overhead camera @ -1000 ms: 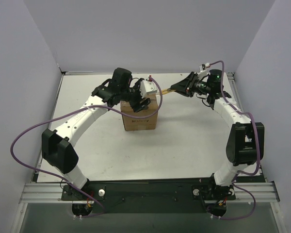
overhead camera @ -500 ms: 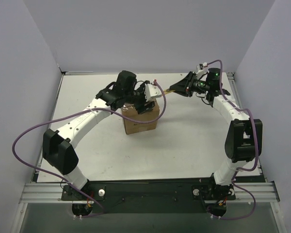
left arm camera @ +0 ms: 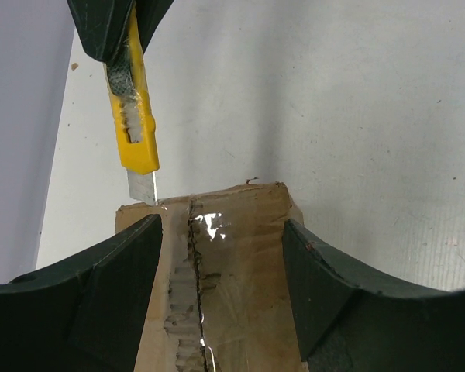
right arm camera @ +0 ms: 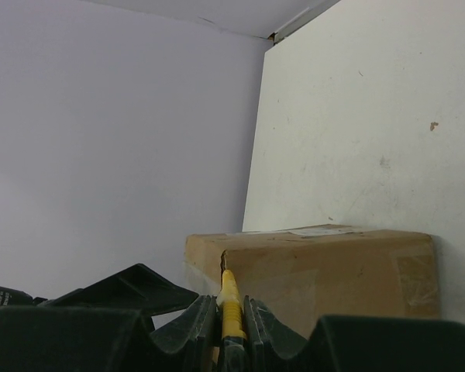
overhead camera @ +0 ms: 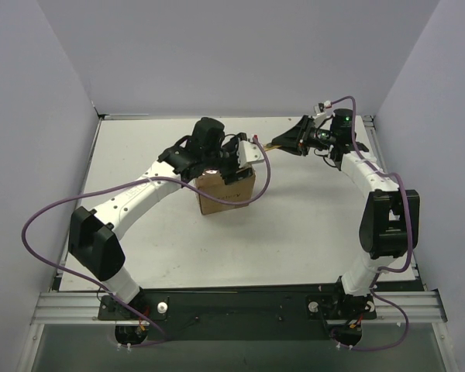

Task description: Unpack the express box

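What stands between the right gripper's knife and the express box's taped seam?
Nothing visible. The right gripper holds the utility knife, whose blade tip is at the far top edge of the express box, just beside the taped seam. The left gripper is open, its fingers either side of the seam, not across it.

Utility knife [left arm camera: 136, 116]: yellow body, short steel blade extended, tip pointing down in left wrist view. White table [overhead camera: 310, 225]: scuffed, few small dark specks. Pale grey walls [overhead camera: 240, 54] on 3 sides. Aluminium rail [overhead camera: 70, 310] along near edge.
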`<move>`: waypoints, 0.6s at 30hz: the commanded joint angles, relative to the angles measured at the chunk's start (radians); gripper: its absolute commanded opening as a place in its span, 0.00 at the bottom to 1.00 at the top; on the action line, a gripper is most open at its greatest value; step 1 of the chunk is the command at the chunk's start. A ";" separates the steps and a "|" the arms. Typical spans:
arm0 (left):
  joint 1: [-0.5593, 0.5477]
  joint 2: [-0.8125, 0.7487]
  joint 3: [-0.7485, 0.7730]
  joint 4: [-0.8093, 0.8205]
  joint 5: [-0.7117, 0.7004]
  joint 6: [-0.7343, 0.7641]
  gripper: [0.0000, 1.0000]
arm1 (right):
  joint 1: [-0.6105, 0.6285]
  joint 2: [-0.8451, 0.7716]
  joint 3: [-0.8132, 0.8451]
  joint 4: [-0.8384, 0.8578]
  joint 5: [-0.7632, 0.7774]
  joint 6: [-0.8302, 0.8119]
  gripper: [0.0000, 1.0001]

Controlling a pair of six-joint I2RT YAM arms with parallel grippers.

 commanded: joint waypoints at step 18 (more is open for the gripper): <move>0.038 -0.037 -0.043 -0.023 -0.062 0.070 0.72 | 0.016 0.011 0.058 -0.086 -0.155 -0.075 0.00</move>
